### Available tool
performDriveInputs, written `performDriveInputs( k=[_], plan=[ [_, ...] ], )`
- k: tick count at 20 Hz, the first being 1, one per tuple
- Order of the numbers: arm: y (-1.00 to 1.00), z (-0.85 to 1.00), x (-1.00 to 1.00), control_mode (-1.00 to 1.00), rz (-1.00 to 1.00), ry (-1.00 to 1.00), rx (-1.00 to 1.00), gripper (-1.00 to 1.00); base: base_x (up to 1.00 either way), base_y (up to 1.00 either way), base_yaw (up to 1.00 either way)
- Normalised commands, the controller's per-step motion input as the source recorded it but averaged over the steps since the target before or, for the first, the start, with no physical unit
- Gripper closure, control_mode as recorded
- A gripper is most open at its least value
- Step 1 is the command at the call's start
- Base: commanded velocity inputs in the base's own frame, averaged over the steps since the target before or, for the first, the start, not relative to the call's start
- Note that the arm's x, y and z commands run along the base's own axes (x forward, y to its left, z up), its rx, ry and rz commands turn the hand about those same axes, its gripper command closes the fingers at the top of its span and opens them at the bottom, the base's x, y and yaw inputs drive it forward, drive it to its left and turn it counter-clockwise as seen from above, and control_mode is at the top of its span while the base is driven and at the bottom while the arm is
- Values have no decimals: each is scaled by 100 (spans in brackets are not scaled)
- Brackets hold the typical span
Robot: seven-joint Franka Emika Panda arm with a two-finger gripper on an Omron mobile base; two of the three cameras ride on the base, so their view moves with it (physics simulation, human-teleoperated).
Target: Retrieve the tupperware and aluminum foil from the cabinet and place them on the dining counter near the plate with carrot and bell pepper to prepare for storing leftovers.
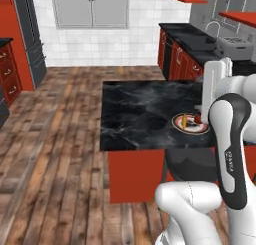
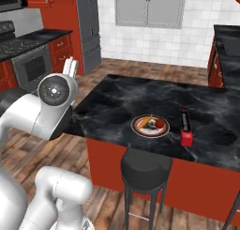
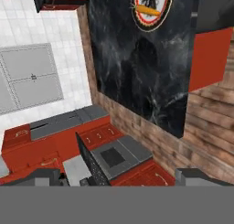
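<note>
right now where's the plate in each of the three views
Left base view: the plate lies right of centre on the dining counter, partly behind the arm.
Right base view: the plate lies at centre, near the counter's front edge, above the black stool.
Hand view: the plate is cut off by the top edge.
Shared landmark: the carrot lying on the plate.

No lettering is reading clearly anywhere. The arm [image 1: 231,156] is carrying a small line of pale characters down its dark forearm cover, too blurred to make out. The foil box [image 2: 186,125] on the counter [image 2: 117,102] is showing faint pale marks along its top, also illegible.
</note>
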Motion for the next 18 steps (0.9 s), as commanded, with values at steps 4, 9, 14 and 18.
performDriveInputs(
  k=[4,9,14,18],
  plan=[
    [0,0,0,100,0,0,0,-100,-94,100,12],
    [0,0,0,100,0,0,0,-100,-35,100,16],
    [0,0,0,100,0,0,0,-100,20,100,14],
    [0,0,0,100,0,0,0,-100,70,100,11]
  ],
)
